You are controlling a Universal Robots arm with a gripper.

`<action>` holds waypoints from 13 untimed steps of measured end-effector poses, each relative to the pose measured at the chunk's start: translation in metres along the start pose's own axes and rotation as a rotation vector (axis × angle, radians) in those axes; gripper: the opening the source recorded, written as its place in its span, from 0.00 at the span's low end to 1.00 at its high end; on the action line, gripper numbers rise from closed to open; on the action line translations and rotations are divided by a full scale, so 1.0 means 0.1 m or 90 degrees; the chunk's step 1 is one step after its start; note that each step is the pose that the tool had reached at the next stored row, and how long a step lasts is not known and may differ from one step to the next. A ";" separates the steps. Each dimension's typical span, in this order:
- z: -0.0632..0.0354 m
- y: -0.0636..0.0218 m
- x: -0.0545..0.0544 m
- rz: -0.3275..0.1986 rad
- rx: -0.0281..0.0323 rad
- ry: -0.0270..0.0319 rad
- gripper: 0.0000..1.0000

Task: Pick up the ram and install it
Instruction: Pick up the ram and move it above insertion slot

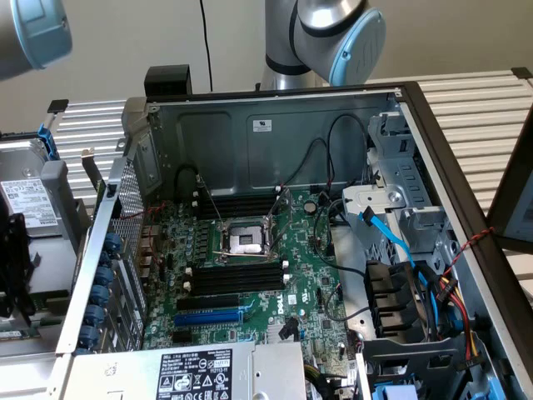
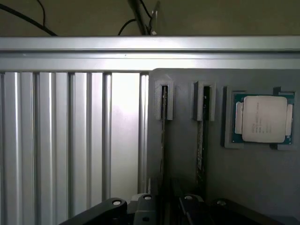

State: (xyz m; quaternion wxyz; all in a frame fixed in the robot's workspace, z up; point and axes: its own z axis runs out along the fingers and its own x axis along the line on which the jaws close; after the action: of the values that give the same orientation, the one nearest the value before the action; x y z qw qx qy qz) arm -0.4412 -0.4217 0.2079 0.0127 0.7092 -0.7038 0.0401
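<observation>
In the wrist view the gripper (image 2: pixel 167 202) hangs above a grey holder block (image 2: pixel 253 183), its jaws nearly closed and gripping nothing. The step in hand looks like the approach for the pick. To do it well, I judge the jaws should be centred on one stick and squared to its length. They should come straight down and close on the flat faces, well apart from the neighbouring stick, so that it lifts without twisting in its end clips.

The ram (image 2: pixel 163 110) stands on edge in the holder, so it shows as a thin dark line with a faint green rim. One end sits in a grey clip. It is the stick nearer the ribbed aluminium table (image 2: pixel 70 140). A second stick (image 2: pixel 201 140) stands parallel to it, nearer the CPU (image 2: pixel 264 119) in its pocket.

In the exterior view the robot arm (image 1: pixel 333 33) rises behind the open computer case (image 1: pixel 275 142). On the motherboard (image 1: pixel 308 275), the black memory slots (image 1: pixel 237 277) beside the CPU socket (image 1: pixel 247 242) appear empty, so nothing is installed yet.
</observation>
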 end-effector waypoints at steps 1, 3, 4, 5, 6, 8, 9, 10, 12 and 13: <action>0.009 0.001 0.00 0.000 -0.0001 0.0001 0.24; 0.013 0.001 0.00 0.000 -0.0003 0.0002 0.24; 0.014 0.001 0.00 0.000 -0.0005 0.0002 0.24; 0.018 0.001 0.00 0.000 -0.0005 0.0001 0.24; 0.023 0.002 0.00 0.000 -0.0005 0.0000 0.24; 0.033 0.002 0.00 0.000 -0.0006 0.0000 0.24; 0.039 0.002 0.00 0.000 -0.0006 0.0000 0.24; 0.043 0.003 0.00 0.000 -0.0008 0.0000 0.24; 0.052 0.003 0.00 0.000 -0.0011 0.0000 0.24; 0.058 0.004 0.00 0.000 -0.0012 0.0000 0.24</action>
State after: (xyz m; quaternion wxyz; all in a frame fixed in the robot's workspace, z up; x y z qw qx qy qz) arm -0.4414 -0.4217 0.2021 0.0134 0.7092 -0.7038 0.0394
